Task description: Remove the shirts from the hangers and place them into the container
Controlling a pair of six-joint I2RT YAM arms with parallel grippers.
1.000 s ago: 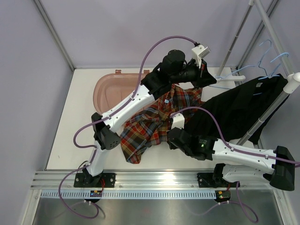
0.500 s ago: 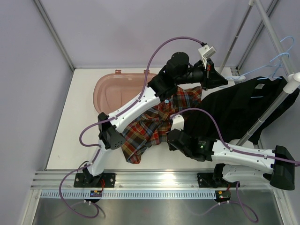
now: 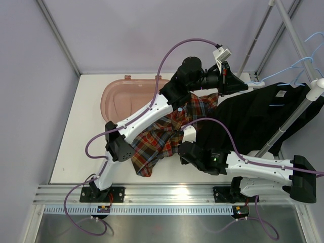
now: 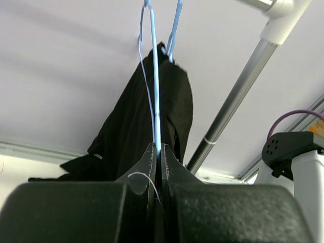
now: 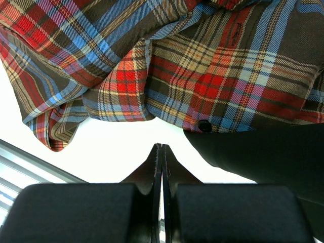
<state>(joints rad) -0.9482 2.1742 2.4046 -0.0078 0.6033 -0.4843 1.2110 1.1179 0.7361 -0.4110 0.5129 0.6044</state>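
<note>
Now my left end effector (image 4: 158, 152), pinched on the light-blue hanger (image 4: 155, 76) wire, has swung rt toward the rack pole (image 4: 238, 96); the hanger hook rides higher. Black shirt (image 4: 147, 126) still hangs on it and plaid shirt (image 3: 162, 136) lies on tabletop (image 3: 76, 147) near container (image 3: 119, 96), so neither's in yet. Right end effector (image 5: 159, 152) pressed shut, empty.

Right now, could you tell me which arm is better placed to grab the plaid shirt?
Right, probably: the right gripper is shut on nothing beside the plaid shirt, while the left gripper clamps a blue hanger.
</note>
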